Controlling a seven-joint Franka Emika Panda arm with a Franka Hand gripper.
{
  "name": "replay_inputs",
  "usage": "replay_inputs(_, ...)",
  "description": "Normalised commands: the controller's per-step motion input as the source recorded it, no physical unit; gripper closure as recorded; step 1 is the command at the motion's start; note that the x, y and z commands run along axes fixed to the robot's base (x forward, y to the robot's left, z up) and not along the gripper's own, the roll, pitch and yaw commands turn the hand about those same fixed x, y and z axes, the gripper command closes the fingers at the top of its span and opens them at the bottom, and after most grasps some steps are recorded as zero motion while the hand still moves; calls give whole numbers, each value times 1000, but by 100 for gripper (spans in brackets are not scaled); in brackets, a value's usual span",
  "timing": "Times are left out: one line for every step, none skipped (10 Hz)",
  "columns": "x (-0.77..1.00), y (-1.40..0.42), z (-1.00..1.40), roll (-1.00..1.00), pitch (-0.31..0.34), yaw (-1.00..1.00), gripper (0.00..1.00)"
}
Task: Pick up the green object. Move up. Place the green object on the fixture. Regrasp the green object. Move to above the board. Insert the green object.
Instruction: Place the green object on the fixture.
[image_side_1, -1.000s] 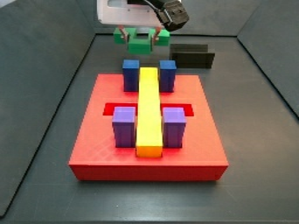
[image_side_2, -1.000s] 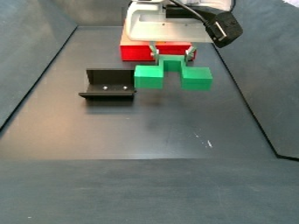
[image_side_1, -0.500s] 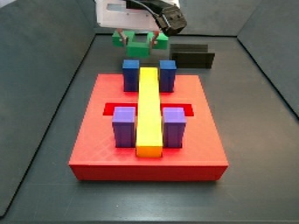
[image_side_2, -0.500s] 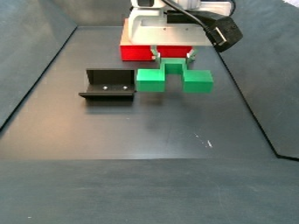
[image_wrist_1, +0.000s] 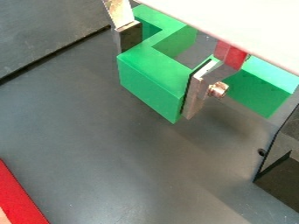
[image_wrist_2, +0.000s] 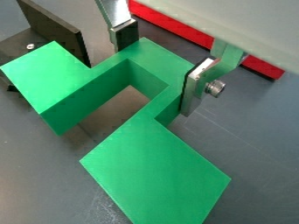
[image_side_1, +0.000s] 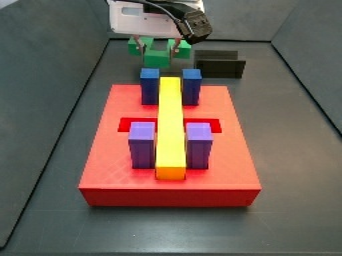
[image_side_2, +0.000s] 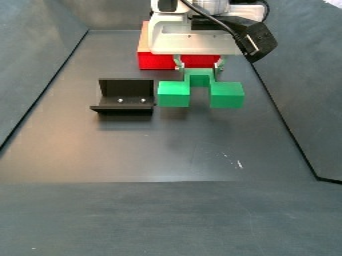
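Note:
The green object (image_side_2: 175, 93) is a bright green block with level prongs, low over the dark floor beside the fixture (image_side_2: 123, 98), behind the board (image_side_2: 160, 62). My gripper (image_side_2: 199, 67) stands over it from above. In both wrist views the gripper (image_wrist_1: 163, 59) (image_wrist_2: 162, 59) is shut on the narrow middle bar of the green object (image_wrist_1: 152, 74) (image_wrist_2: 70, 83), one silver finger (image_wrist_1: 200, 88) pressed flat on its side. Whether the block touches the floor I cannot tell. In a side view the gripper (image_side_1: 162, 40) and the green object (image_side_1: 140, 44) sit behind the board (image_side_1: 120, 160).
The board carries blue pegs (image_side_1: 150, 80), purple pegs (image_side_1: 142, 145) and a long yellow bar (image_side_1: 170, 125). The fixture (image_side_1: 222, 66) stands at the back right of it. Dark walls (image_side_2: 47, 75) enclose the floor on both sides.
The gripper and the green object have shifted together slightly, down and a little to the side. Fixture and board have not moved.

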Motion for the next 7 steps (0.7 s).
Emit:
replay_inputs(0,0,0,-3,34,0,100)
replay_inputs(11,23,63,-20,49,0,100)
replay_inputs(260,109,460,-151,277,0,100)
replay_inputs(657,23,789,-431,411,-37,100)
replay_inputs(757,23,766,-720,274,-129,100)
replay_inputs(760,26,754,-731,254,-134,100)
replay_inputs(831,0,666,-760,211,-114,100)
